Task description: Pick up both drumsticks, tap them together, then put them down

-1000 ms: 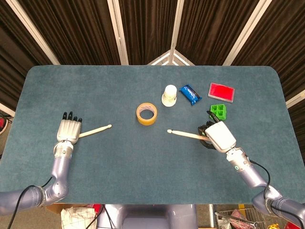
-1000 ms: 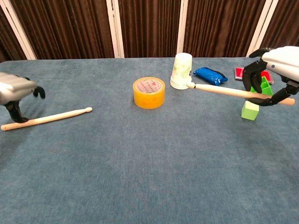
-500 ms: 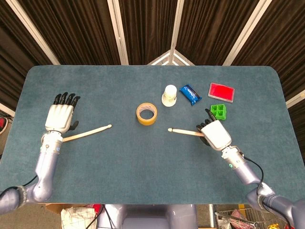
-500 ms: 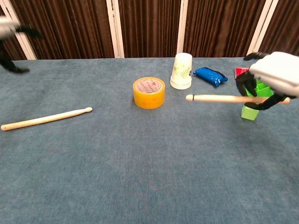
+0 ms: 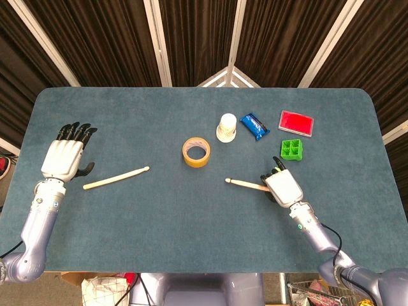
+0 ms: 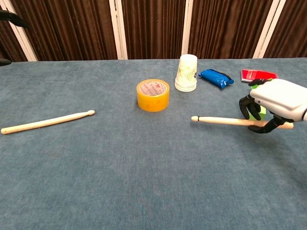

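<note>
Head view: right hand curls around one drumstick, left hand holds nothing, fingers spread.
The gripped stick points toward the table's left edge, low over the cloth toward the right edge; whether it touches the surface is unclear. The other drumstick lies flat near the left edge, apart from the left hand. Chest view cuts that hand off almost entirely.

Chest view: left hand nearly all cut off by the frame's left edge, only dark fingertips show. Green tray mostly hidden behind right hand. Right drumstick grip section covered by fingers. Cup print unreadable.
</note>
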